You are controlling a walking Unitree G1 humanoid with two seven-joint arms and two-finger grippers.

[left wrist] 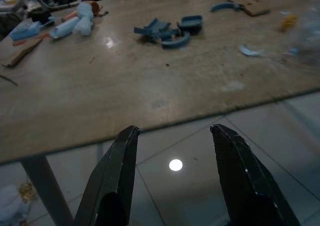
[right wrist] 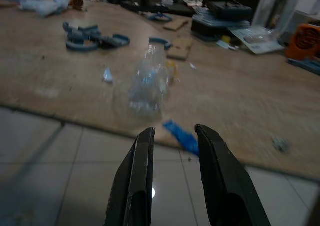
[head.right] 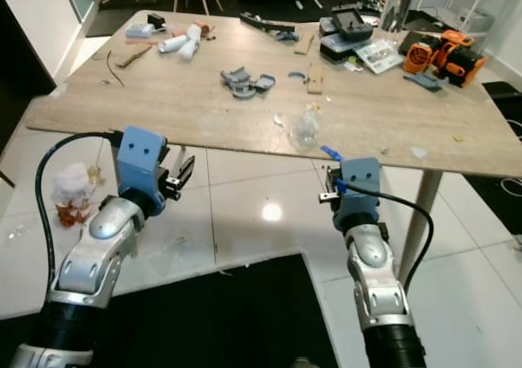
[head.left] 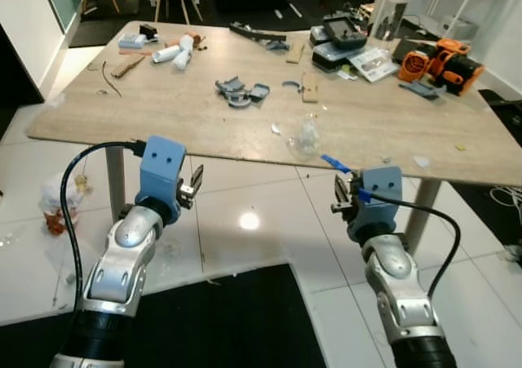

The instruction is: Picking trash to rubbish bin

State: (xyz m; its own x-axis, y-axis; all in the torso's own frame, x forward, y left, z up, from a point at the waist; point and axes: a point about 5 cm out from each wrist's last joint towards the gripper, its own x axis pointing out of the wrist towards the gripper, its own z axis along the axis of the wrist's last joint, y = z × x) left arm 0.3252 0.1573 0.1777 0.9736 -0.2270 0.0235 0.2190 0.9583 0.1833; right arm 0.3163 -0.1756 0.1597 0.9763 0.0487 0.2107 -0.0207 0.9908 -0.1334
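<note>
Crumpled clear bottle (right wrist: 148, 83) blurs on table (head.left: 163, 115) edge; right pincer (right wrist: 172, 136) and left pincer (left wrist: 172, 136) both spread.

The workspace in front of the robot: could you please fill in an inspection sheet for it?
Surface: wooden table, cluttered.
Job's things: crumpled clear plastic bottle and blue scrap near the front edge.
Clutter: grey-blue parts, orange power tool, cardboard piece.
Grippers: left gripper and right gripper open, empty, short of the table.
Cables: black cable on the left arm.
Surroundings: white tiled floor, crumpled trash by the table leg.
</note>
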